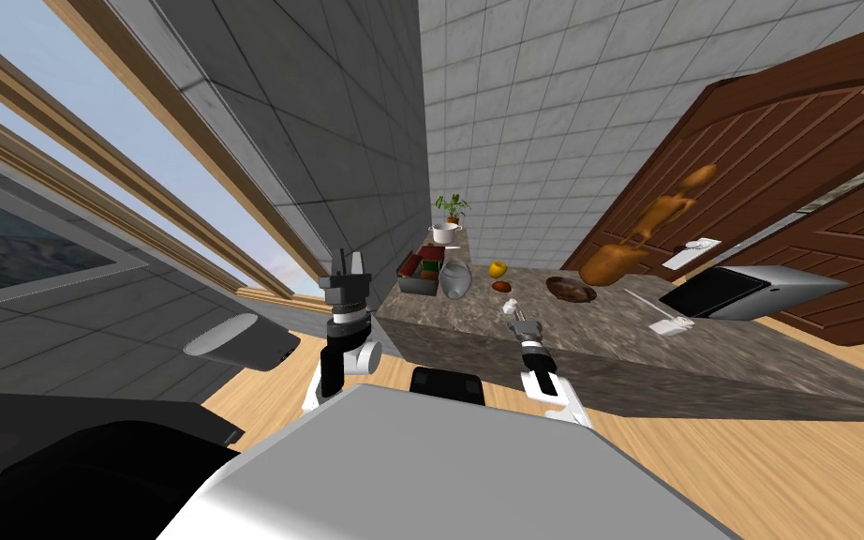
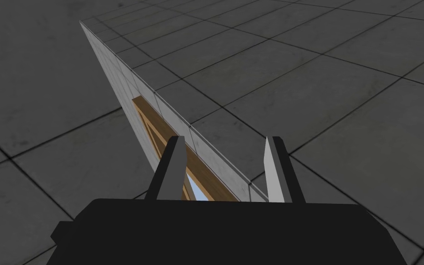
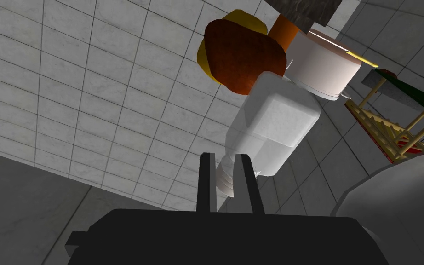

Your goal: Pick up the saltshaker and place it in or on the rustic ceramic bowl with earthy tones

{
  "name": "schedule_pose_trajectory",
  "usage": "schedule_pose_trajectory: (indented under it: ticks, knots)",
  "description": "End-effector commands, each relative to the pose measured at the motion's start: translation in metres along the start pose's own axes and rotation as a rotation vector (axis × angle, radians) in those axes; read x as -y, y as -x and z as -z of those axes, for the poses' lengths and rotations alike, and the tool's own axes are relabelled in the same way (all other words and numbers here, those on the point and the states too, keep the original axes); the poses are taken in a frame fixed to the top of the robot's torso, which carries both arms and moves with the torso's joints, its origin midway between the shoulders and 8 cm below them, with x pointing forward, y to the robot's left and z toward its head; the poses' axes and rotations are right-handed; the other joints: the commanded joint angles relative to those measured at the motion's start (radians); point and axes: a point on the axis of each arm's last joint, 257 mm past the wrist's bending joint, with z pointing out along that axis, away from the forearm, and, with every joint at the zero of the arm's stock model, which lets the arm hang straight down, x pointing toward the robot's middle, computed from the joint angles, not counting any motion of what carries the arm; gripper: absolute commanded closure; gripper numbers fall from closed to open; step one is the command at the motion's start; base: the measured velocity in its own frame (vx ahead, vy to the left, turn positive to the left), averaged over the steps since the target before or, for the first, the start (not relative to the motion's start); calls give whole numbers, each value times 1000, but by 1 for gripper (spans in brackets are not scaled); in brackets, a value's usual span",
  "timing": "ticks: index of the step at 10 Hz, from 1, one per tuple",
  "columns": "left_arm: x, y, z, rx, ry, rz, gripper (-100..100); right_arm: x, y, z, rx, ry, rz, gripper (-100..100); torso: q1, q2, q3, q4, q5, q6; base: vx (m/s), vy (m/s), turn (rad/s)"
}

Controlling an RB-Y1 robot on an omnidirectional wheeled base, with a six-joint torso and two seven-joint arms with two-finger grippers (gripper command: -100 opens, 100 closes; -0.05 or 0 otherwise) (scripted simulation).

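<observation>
My right gripper (image 1: 515,315) reaches over the front part of the stone counter (image 1: 477,323), shut on a white saltshaker (image 1: 512,306). In the right wrist view its fingers (image 3: 206,179) pinch the narrow ribbed neck of the saltshaker (image 3: 273,129), whose blocky body points away from the hand. Just beyond it lies a small red-brown lump, like a potato, with a yellow object (image 1: 498,269) behind that. A wider dark brown bowl (image 1: 571,289) sits to the right on the counter. My left gripper (image 1: 350,261) is raised left of the counter, open and empty (image 2: 225,142).
On the counter stand a grey vase (image 1: 455,278), a crate of items (image 1: 418,272), a white pot (image 1: 445,232), a plant (image 1: 452,203) and a tall wooden figure (image 1: 646,234). A silver appliance (image 1: 749,291) and a small white item (image 1: 669,326) lie at the right, before a brown door (image 1: 777,159).
</observation>
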Motion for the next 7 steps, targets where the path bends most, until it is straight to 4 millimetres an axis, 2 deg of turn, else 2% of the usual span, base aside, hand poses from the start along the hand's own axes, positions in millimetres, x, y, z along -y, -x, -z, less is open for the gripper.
schedule_pose_trajectory:
  ticks: [1, 4, 5, 7]
  knots:
    - [0, 0, 0, 0, 0, 0, 0, 25, -4, 2, -4, -9, 34, -100, 0, 0, 0, 0, 0, 0, -77, 43, 12]
    - [0, 0, 0, 0, 0, 0, 0, 73, -10, 4, -19, -51, 69, -100, 2, 5, 3, 1, 0, 0, -107, 47, 19]
    - [0, 0, 0, 0, 0, 0, 0, 101, -15, 7, -32, -92, 62, -100, 2, 6, 3, 1, 0, 0, -158, 119, 53]
    - [0, 0, 0, 0, 0, 0, 0, 128, -19, 11, -47, -140, 42, -100, 6, 10, 6, 2, 1, 0, -168, 101, 24]
